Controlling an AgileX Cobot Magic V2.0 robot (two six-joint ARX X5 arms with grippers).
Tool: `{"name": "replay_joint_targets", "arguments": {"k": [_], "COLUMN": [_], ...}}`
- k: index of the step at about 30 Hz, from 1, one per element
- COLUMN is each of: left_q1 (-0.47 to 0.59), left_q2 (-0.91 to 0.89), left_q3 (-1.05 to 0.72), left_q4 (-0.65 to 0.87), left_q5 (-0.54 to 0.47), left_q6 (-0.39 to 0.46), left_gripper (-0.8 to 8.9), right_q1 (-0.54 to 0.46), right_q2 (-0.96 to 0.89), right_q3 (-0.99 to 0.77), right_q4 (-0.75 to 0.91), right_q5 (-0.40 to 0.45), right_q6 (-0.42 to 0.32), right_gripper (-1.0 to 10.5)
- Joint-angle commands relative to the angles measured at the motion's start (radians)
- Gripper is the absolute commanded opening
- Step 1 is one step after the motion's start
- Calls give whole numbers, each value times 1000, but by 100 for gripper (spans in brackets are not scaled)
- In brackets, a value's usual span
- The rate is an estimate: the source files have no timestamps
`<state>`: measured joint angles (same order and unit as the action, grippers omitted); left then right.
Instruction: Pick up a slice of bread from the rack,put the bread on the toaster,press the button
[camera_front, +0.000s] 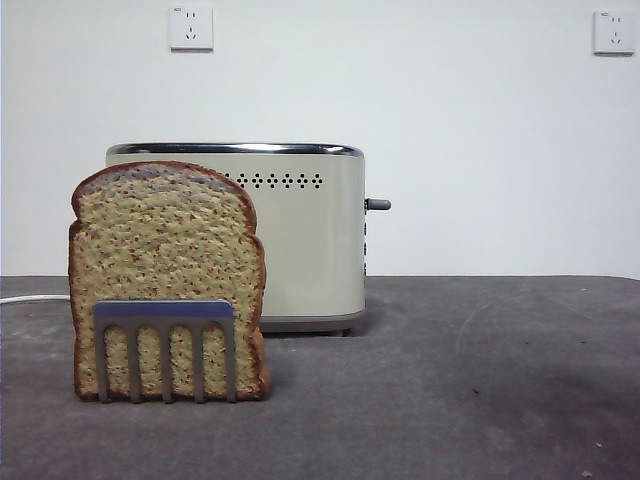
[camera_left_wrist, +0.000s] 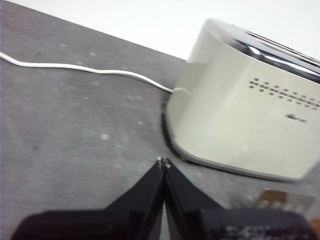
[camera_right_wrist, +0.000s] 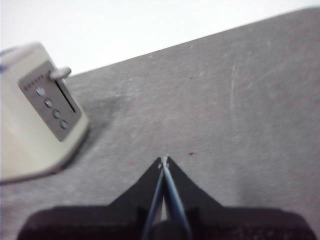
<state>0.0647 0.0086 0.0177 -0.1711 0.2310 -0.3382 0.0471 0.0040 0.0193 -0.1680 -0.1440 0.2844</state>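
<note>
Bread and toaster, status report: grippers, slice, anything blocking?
Left gripper shut, empty, near toaster. Right gripper shut, empty, above table facing the button. Slice of bread upright in rack, untouched. White cord beside toaster, nothing blocking.

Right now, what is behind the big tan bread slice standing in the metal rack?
Behind the tan wholegrain bread slice in the small metal toast rack stands the cream boxy toaster. The slice covers the toaster's left part; its dark side lever shows. Both grippers wait, shut.

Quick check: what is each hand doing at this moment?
Left hand: closed, holding nothing, above the grey table beside the cream-beige boxy toaster.
Right hand: closed, holding nothing.
</note>
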Motion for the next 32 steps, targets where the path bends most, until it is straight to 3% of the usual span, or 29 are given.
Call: {"name": "replay_joint_targets", "arguments": {"k": [1,12,18,25,32], "left_q1": [2,2,2,2,-1], "left_q2": [-3,21,129,309,476], "left_q3": [-2,195,323,509,721], "left_q4": [0,-35,-82,-211,-450], "left_q5": [46,94,215,372,531], "left_q6": [-13,-23,50,227,481], "left_gripper": [-8,-8,-8,-8,-8], "right_q1": [1,2,2,4,28], "right_q2": [2,144,305,527,719], "right_q3": [-2,188,364,617,871], "right_q4": [-2,-1,-18,-194,-500], "right_q5": [-26,-42,-122,-265,-378], "right_q6": [137,151,71,-101,-329], "right_gripper": [-12,-12,-12,-12,-12]}}
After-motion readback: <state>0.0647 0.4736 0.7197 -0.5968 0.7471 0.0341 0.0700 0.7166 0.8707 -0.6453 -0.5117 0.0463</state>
